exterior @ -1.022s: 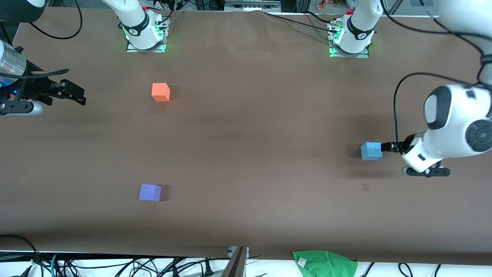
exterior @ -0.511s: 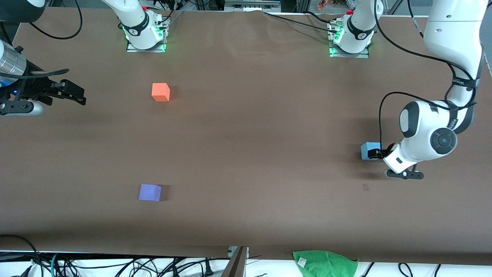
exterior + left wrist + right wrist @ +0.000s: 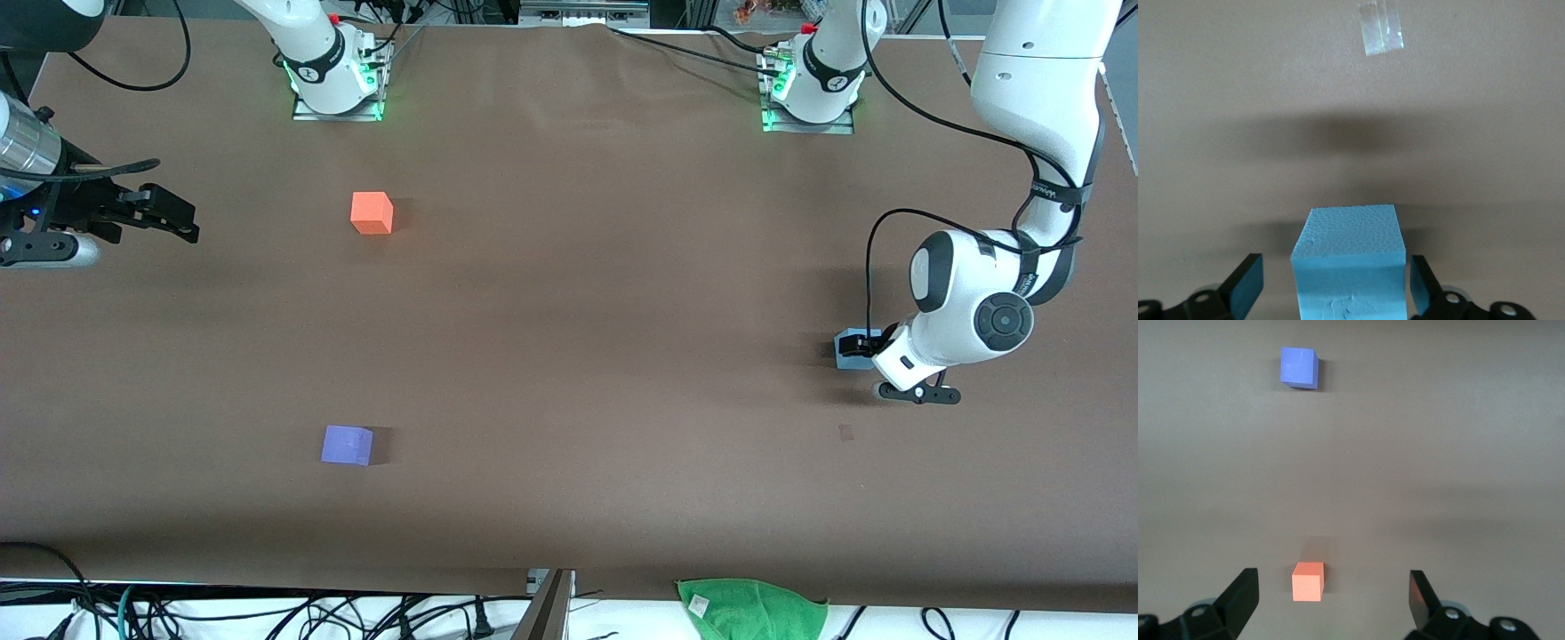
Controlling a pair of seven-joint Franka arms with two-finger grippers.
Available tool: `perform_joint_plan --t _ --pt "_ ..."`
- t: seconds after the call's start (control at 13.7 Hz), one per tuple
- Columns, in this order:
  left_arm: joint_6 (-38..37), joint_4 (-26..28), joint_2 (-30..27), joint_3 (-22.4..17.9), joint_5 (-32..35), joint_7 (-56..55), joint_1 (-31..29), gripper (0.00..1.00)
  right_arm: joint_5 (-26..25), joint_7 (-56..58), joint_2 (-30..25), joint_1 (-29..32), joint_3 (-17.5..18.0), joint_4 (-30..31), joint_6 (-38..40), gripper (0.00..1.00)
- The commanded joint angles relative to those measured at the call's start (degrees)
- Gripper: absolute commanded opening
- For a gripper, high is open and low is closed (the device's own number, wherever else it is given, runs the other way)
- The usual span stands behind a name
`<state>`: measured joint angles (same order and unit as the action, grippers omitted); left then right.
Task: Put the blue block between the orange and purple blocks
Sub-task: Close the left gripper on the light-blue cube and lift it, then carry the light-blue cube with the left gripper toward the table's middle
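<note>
— Where's the left gripper [image 3: 1335, 293] right now?

— Down at the table near the left arm's end, with its two fingers [image 3: 1243, 287] spread wide and the small sky-blue matte foam-looking cube [image 3: 1350, 267] sitting between them. One finger looks just beside the cube's side and the other stands clear of it, so I'd say it's straddling the cube, not gripping it.

— How do you reckon that cube will handle?

— Light, I'd guess, and a bit soft. The top has a pebbly, foamy grain, so it shouldn't slip, though a hard squeeze might dent it. The flat parallel sides are the place to take it, low and centred so it doesn't twist.

— And it's sitting on the table?

— It looks so. In the front view the blue cube [image 3: 855, 348] is half hidden by the left gripper [image 3: 876, 350], well apart from the other two blocks. A little scrap of clear tape [image 3: 1381, 29] is stuck to the brown tabletop [image 3: 578, 356] near it.

— The targets?

— The bright orange matte cube [image 3: 372, 213] lies toward the right arm's end, nearer the bases. The violet-purple matte cube [image 3: 347, 444] is at that same end but nearer the front camera, with open table between them.

— The other arm?

— The right gripper [image 3: 1331, 603] waits above the table at its own end, spread wide, holding nothing.
</note>
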<state>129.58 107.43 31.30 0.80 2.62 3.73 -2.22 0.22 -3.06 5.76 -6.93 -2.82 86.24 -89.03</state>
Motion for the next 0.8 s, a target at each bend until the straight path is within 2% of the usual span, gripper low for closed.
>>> perform_joint_plan --t 0.0,0.15,0.22,0.29,0.44,0.73 --pt "0.9 1.3 -0.1 0.0 -1.2 1.5 0.1 0.70 0.0 1.0 -0.1 0.2 0.2 -0.5 0.8 0.99" --pt "0.2 1.8 -0.6 1.5 -1.2 1.5 -0.4 0.29 0.0 1.0 -0.1 0.2 0.2 -0.5 0.8 0.99" --pt "0.2 1.7 -1.3 1.5 -1.2 1.5 -0.4 0.16 0.0 1.0 -0.1 0.2 0.2 -0.5 0.8 0.99" --pt "-0.2 1.4 -2.2 1.6 -1.2 1.4 -0.3 0.11 0.0 0.9 -0.1 0.2 0.2 -0.5 0.8 0.99" --pt "-4.1 -0.4 -5.4 1.7 -1.2 1.2 0.5 0.10 0.0 0.9 -0.1 0.2 0.2 -0.5 0.8 0.99" --pt "-14.5 -7.1 -6.4 13.2 -1.3 -2.7 1.1 0.09 0.1 0.7 0.0 0.3 0.2 -0.4 0.4 0.99"
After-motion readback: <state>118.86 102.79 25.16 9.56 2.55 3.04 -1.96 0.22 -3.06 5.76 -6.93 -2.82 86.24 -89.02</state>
